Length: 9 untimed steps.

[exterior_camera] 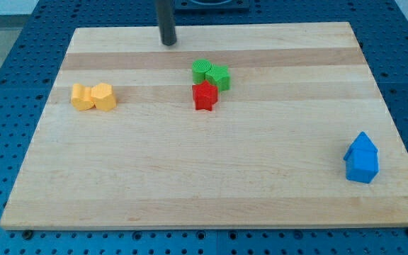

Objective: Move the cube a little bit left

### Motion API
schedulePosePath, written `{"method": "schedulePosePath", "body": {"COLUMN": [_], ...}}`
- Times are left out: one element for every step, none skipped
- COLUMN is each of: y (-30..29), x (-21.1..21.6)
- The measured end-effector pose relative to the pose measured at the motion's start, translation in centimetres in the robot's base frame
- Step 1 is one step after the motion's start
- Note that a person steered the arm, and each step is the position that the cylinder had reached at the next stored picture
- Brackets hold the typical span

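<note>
My tip [168,42] rests near the board's top edge, left of centre, touching no block. Two blue blocks sit pressed together at the view's lower right: a blue cube [362,168] in front and a blue pointed block [363,144] right behind it. They are far from my tip, down and to the right. Closest to my tip is a cluster below and to its right: a green round block [202,69], a green star-like block [219,76] and a red star [205,95], all touching.
Two yellow blocks [82,97] [105,96] sit side by side at the view's left. The wooden board [190,184] lies on a blue perforated table; its right edge is close to the blue blocks.
</note>
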<state>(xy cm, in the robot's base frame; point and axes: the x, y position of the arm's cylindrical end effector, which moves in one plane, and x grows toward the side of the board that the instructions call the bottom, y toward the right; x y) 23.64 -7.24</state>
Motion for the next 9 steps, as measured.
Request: {"method": "schedulePosePath", "body": {"y": [3.8,5.9,6.1,6.6,11.5,16.4,24.9,32.3,34.0], "x": [0.0,0.0,0.0,0.4,4.1,5.7,9.8,13.2,18.8]}}
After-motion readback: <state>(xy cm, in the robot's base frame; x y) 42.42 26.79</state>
